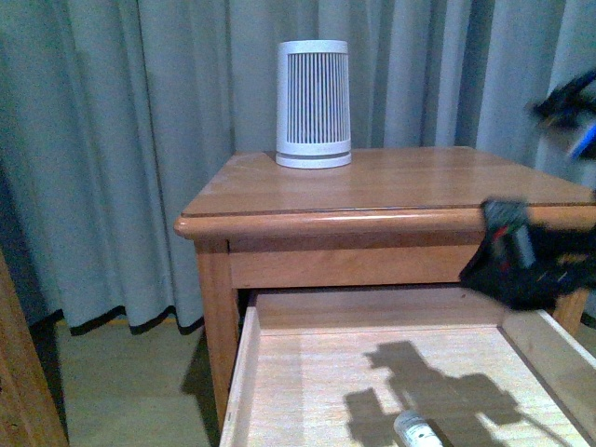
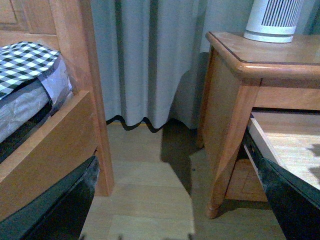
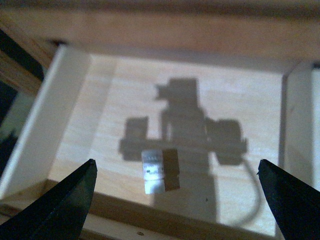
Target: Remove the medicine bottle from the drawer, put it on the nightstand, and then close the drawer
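Note:
The reddish-brown nightstand [image 1: 391,182] has its upper drawer [image 1: 240,372] pulled out, showing a pale wood floor. The small white medicine bottle [image 1: 416,432] lies on its side on that floor, near the drawer's front. My right gripper [image 3: 176,165] hangs open above the drawer, and the medicine bottle [image 3: 153,170] lies below between its two dark fingers [image 3: 70,200], well apart from both. In the front view the right gripper [image 1: 523,261] is a dark blur over the drawer's right side. My left gripper [image 2: 172,165] is open and empty, low beside the nightstand [image 2: 280,57].
A large white ribbed cylinder [image 1: 314,102] stands at the back of the nightstand top. Grey curtains [image 1: 112,140] hang behind. Left of the nightstand stands a wooden bed frame [image 2: 75,75] with a checked mattress cover [image 2: 25,62], and a strip of bare floor [image 2: 150,190] lies between.

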Controlling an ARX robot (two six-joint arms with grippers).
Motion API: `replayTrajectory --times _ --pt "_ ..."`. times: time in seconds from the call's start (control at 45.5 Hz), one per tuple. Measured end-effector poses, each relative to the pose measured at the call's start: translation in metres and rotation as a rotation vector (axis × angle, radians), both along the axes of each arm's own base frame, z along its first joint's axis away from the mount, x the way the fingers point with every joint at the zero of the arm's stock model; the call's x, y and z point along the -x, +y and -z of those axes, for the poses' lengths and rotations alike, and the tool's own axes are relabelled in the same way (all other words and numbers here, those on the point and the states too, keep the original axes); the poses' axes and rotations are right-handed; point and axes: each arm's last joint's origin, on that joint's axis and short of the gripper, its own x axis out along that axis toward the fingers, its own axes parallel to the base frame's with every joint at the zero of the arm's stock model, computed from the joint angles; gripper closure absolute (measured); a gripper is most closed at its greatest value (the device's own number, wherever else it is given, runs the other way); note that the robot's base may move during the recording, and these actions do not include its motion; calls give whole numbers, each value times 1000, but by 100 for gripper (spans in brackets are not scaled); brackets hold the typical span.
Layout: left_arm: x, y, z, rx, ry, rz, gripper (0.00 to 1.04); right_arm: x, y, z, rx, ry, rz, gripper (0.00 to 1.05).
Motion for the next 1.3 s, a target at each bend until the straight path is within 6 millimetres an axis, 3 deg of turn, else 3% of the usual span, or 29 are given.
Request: replayTrajectory --times 0.11,0.44,0.836,1.056,1.298 --pt "0 0 0 0 0 0 7 -25 22 38 70 126 3 7" --pt "0 0 0 0 0 0 7 -51 65 80 94 259 -54 7" --pt "0 0 0 0 0 0 7 -68 66 120 115 376 -25 7" --pt "0 0 0 0 0 0 7 -74 63 129 122 389 -10 7" --pt "0 0 0 0 0 0 7 -76 61 136 128 402 -2 49"
